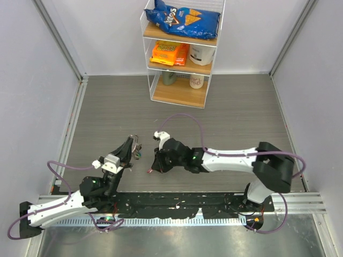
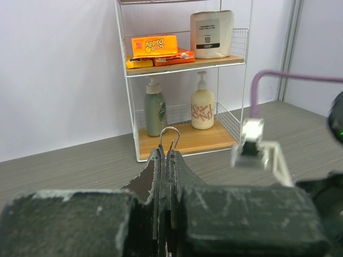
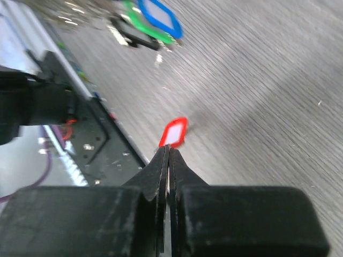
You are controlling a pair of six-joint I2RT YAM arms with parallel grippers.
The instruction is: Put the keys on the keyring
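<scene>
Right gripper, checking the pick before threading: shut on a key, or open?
Shut on the red key: the right gripper's jaws meet, with the key's red head sticking out from their tips.

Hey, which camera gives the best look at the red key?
The right wrist view: the red key is close and large there, its head poking out just past the shut fingertips of the right gripper. The top view shows it only as a reddish speck at that gripper's tip. The left wrist view doesn't show it.
</scene>
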